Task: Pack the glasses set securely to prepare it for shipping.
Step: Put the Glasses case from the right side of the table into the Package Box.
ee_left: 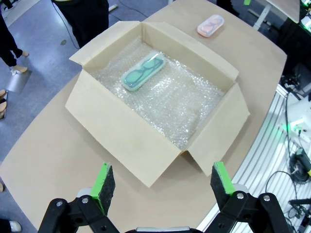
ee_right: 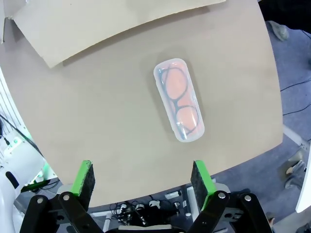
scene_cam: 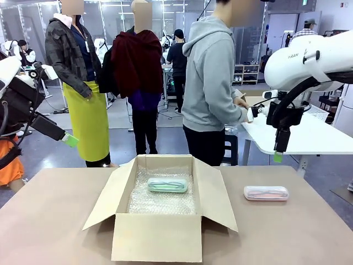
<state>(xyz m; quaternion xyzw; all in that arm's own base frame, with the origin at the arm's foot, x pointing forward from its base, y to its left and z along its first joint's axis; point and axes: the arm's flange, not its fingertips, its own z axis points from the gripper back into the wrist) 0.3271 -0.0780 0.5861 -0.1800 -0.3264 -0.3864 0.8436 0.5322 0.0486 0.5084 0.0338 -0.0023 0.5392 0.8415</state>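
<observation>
Front view, mid-frame: I see the mint-green case (scene_cam: 167,185) lying on bubble wrap (scene_cam: 160,203) inside the open box (scene_cam: 157,237). The pink case (scene_cam: 266,193) lies on the bare bench (scene_cam: 298,232) at right, with the box's right flap (scene_cam: 216,193) standing between them. My left claw (ee_left: 163,177) and right claw (ee_right: 143,177) hang wide, holding nothing.

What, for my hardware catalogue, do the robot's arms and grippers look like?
The left arm and right arm are glossy white with rounded joints. The right arm carries dark lettering and a black cable. The left gripper and right gripper are black bolted linkages, each tipped with green pads.
</observation>
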